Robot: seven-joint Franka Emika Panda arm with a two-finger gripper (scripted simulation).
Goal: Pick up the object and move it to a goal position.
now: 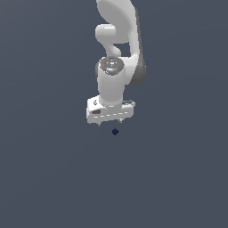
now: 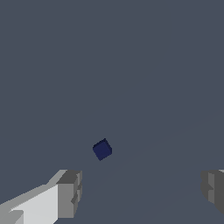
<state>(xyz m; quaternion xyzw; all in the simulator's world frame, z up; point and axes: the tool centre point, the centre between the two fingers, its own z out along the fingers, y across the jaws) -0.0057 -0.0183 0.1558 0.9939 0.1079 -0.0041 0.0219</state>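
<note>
object (image 1: 115, 132): tiny navy-blue blob, sits free on plain grey ground, just below the hand in the exterior view, apart from it | hand (image 1: 110, 122): white, pointing down, released, fingers (image 2: 70, 192) spread wide, nothing between them | arm (image 1: 116, 49): white, rises behind, out of frame

All around lies one flat, plain slate-grey ground (image 1: 49, 178), even in tone from edge to edge. In the wrist view the same grey surface (image 2: 131, 65) fills the picture, crossed by a faint paler slanting band.
</note>
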